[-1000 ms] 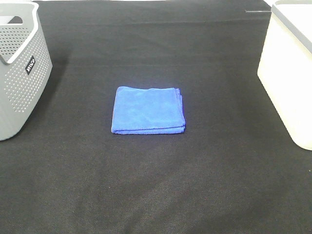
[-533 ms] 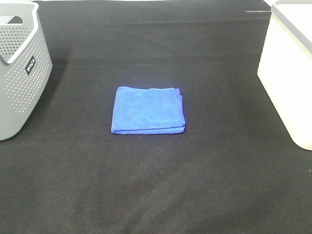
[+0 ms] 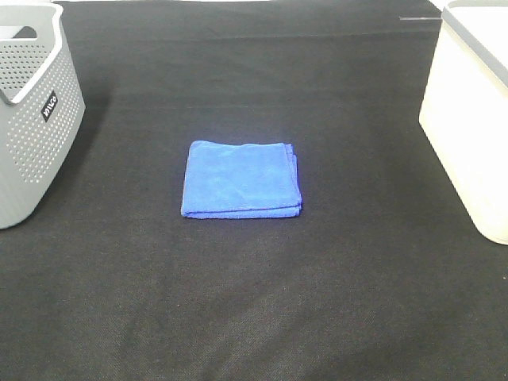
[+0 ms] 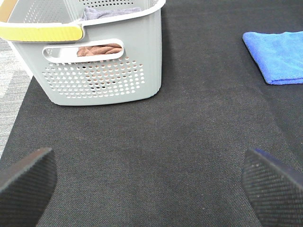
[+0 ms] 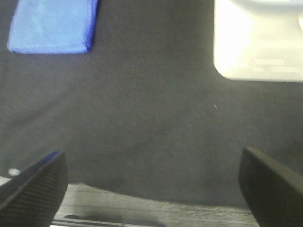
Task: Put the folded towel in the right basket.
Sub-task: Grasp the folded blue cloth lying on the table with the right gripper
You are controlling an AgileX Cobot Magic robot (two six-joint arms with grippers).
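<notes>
The folded blue towel lies flat in the middle of the black table mat; it also shows in the left wrist view and the right wrist view. The white right basket stands at the right edge and shows in the right wrist view. Neither gripper shows in the exterior high view. My left gripper is open and empty over bare mat, well short of the towel. My right gripper is open and empty near the mat's front edge, apart from towel and basket.
A grey perforated basket stands at the left edge; in the left wrist view it holds folded cloths and has a yellow handle. The mat's front edge and a grey surface show in the right wrist view.
</notes>
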